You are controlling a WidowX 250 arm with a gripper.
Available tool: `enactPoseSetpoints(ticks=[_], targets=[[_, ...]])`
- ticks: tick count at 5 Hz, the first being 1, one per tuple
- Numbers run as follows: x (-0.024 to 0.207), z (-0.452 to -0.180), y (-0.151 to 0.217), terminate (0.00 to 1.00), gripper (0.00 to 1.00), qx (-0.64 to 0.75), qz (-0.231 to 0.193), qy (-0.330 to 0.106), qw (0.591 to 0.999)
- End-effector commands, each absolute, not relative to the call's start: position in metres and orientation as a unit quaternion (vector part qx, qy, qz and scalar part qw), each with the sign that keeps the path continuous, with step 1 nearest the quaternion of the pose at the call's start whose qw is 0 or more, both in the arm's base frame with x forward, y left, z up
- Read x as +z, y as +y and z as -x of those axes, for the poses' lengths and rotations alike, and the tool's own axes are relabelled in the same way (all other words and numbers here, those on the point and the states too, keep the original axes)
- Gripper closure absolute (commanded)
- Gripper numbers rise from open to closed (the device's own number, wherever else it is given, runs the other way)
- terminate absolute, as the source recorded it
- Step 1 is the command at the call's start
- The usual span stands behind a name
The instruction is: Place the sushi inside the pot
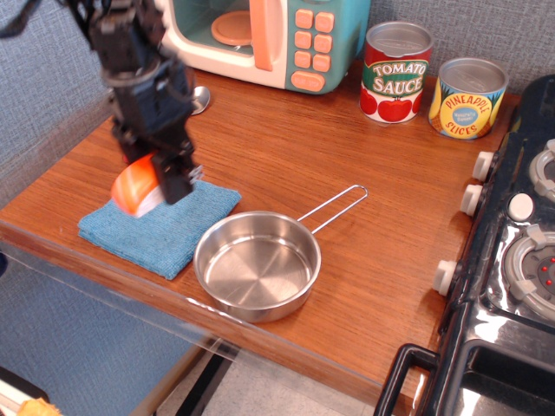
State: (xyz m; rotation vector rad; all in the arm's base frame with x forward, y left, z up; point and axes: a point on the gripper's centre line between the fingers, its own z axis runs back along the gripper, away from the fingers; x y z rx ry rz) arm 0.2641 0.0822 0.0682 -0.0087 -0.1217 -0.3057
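The sushi (136, 186) has an orange top and a white base. My gripper (156, 178) is shut on it and holds it lifted above the blue cloth (160, 227) at the front left of the counter. The black arm comes down from the upper left. The pot (257, 265) is a shiny shallow steel pan with a wire loop handle pointing back right. It stands empty to the right of the cloth, a little right and forward of the held sushi.
A toy microwave (264, 36) stands at the back. A tomato sauce can (395, 72) and a pineapple can (468, 97) stand at the back right. A spoon bowl (200, 99) shows behind the arm. A toy stove (512, 251) fills the right side.
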Motion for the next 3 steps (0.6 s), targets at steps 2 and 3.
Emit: enactPoseSetpoints(ticks=[2, 3], targets=[[0.045, -0.263, -0.009, 0.00, 1.00, -0.256, 0.027, -0.023, 0.966], [0.027, -0.266, -0.013, 0.00, 1.00, -0.259, 0.025, 0.000, 0.965]])
